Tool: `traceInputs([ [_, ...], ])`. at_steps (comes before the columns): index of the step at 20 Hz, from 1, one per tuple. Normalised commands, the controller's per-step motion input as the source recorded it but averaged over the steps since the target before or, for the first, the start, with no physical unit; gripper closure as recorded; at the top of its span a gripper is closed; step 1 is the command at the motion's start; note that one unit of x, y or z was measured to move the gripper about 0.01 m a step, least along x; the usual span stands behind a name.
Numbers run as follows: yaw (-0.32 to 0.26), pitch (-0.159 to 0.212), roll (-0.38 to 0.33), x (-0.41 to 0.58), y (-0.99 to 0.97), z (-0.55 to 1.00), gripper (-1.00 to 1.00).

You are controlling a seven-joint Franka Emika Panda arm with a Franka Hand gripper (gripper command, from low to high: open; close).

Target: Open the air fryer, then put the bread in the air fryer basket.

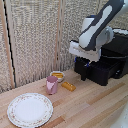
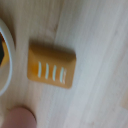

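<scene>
The gripper (image 1: 86, 64) hangs above the bread (image 2: 51, 65); jaw state is unclear. Descending off-centre, it could nudge the bread aside.

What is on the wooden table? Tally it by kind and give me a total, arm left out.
Air fryer, drawer pulled out: 1
Bread: 1
Pink cup: 1
Small white bowl: 1
Patterned plate: 1
Total: 5

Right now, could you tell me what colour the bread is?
The bread is golden-orange with pale white stripes, clearest in the wrist view.
</scene>
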Motion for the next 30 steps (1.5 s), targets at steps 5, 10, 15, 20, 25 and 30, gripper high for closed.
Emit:
traceInputs([
  [5, 0.234, 0.219, -0.025, 0.051, 0.38, 0.47, -1.0],
  [10, 0.287, 0.154, -0.009, 0.047, 0.22, 0.49, -1.0],
  [15, 0.344, 0.069, 0.0, 0.01, 0.02, 0.15, -1.0],
  [20, 0.344, 0.002, 0.056, 0.165, -0.03, -0.05, -1.0],
  [25, 0.31, 0.0, 0.14, 0.261, -0.01, -0.2, -1.0],
  [30, 0.202, 0.01, 0.083, 0.175, -0.04, -0.33, -1.0],
])
